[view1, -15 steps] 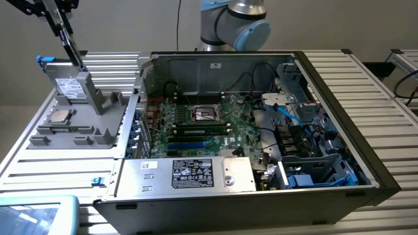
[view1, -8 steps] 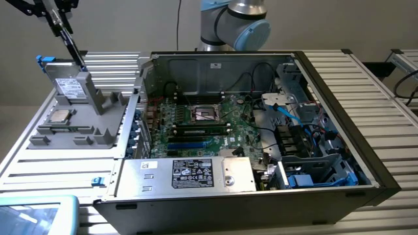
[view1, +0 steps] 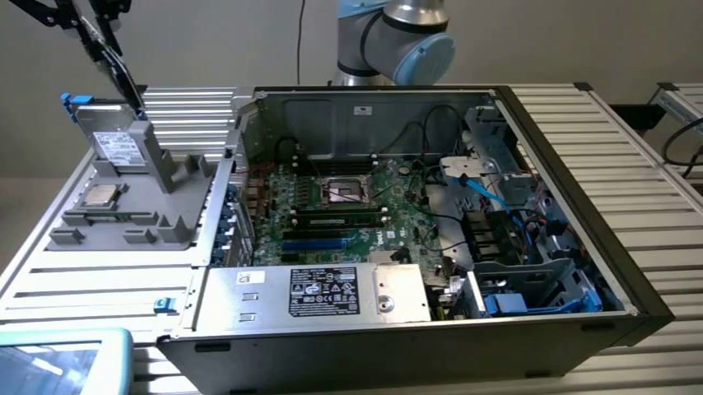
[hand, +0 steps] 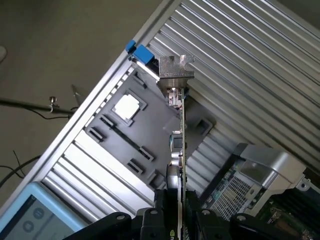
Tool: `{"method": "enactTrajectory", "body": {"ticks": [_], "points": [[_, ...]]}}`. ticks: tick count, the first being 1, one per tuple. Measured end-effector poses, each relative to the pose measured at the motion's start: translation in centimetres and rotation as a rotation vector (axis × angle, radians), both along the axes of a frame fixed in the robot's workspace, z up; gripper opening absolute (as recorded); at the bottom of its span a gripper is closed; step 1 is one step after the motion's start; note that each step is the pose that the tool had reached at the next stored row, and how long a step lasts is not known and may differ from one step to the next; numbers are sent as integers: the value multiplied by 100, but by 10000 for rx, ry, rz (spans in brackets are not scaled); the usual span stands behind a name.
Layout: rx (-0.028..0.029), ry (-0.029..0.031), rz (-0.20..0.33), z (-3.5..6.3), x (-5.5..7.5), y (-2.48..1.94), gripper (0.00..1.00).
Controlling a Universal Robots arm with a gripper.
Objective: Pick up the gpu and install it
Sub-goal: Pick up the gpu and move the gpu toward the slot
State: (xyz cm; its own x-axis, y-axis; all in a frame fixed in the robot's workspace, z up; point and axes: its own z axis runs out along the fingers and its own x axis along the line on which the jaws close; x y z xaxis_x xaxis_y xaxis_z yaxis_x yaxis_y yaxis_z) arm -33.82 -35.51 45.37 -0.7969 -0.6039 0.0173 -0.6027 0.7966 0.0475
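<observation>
where gpu [hand: 181, 145] hangs edge-on over gray holder [hand: 150, 125], fingers [hand: 162, 207] clamped on its edge.

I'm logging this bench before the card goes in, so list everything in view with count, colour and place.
gpu: one, green board with a silver bracket, seen edge-on above the fixture tray
computer case: one, black, open, centre of the exterior view
motherboard: one, green, inside the case
power supply: one, silver with a black label, at the case's near end
fixture tray: one, grey, on the exterior view's left
processor chip: one, silver, lying on the tray
blue clips: three, two on the silver part standing in the tray, one on the table by the case's near left corner
screen device: one, pale blue frame, near corner
slatted table: one, silver, under everything
robot arm: one, grey and blue, behind the case
gripper: one, black, clamped on the gpu
</observation>
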Motion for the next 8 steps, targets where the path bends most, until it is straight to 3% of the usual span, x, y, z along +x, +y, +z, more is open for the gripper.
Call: {"method": "enactTrajectory", "body": {"ticks": [8], "points": [[0,-1,1317,-17,0,0,27]]}}
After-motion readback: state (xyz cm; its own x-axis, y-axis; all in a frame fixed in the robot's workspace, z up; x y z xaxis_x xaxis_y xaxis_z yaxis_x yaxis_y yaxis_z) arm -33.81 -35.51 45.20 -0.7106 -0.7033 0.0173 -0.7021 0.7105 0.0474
